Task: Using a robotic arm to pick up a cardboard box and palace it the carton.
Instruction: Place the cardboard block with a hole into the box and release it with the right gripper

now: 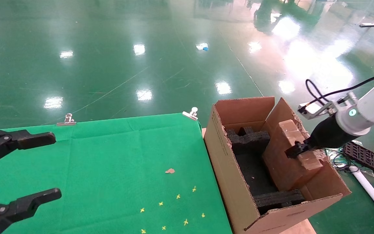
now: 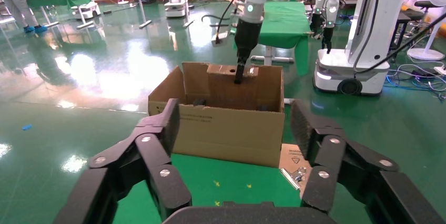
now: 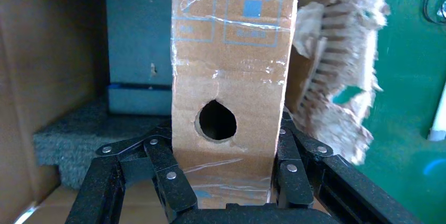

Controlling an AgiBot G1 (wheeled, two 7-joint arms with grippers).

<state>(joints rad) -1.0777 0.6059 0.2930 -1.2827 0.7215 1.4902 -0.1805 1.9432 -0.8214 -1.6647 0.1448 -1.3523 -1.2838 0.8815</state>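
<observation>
My right gripper (image 1: 299, 149), on the white arm with the green ring (image 1: 352, 112), is shut on the flat brown cardboard box (image 1: 287, 152). The box stands on edge and tilted inside the large carton (image 1: 229, 169), against its torn right flap. In the right wrist view the fingers (image 3: 286, 174) clamp both faces of the box (image 3: 231, 77) just below its round hole (image 3: 215, 120). Black foam blocks (image 1: 248, 138) line the carton. The left wrist view shows the carton (image 2: 226, 129) and the box (image 2: 226, 79) with the arm (image 2: 247, 29) above. My left gripper (image 1: 41, 167) is open over the green table's left side.
The green cloth table (image 1: 125, 169) with yellow cross marks (image 1: 174, 211) lies left of the carton. Metal clips (image 1: 191, 113) hold the cloth at the far edge. A black tray (image 1: 365, 157) and cables lie on the floor right of the carton.
</observation>
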